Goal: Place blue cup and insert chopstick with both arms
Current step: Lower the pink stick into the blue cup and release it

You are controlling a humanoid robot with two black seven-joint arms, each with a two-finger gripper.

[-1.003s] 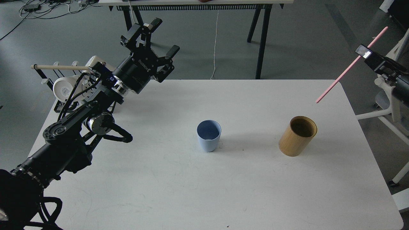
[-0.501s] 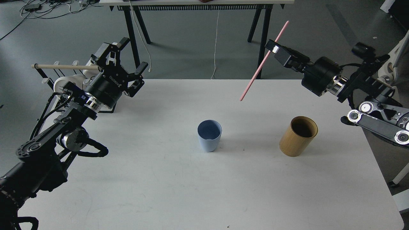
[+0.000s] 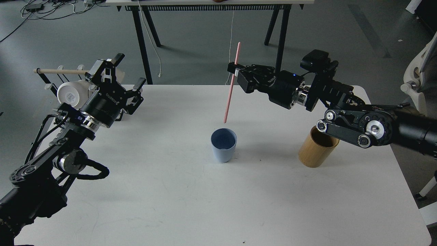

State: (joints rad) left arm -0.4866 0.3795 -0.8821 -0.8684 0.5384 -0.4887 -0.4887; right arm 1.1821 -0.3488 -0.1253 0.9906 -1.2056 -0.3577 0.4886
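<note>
The pale-blue cup (image 3: 223,145) stands upright on the white table (image 3: 218,198), near its middle. My right gripper (image 3: 235,70) is shut on the pink-red chopstick (image 3: 231,90) and holds it nearly upright. The stick's lower tip hangs just above the cup's rim, a little behind its opening. My left gripper (image 3: 123,79) is open and empty at the table's far left, well away from the cup.
A tan bamboo cylinder cup (image 3: 317,148) stands at the right, partly under my right arm. A rack with a pale wooden rod (image 3: 61,71) and white mugs (image 3: 68,95) stands at the far left behind my left gripper. Another table's black legs rise behind.
My right gripper has swung left with the chopstick, turning it from slanted to nearly upright over the cup. My left gripper has drawn back to the left and lower.
</note>
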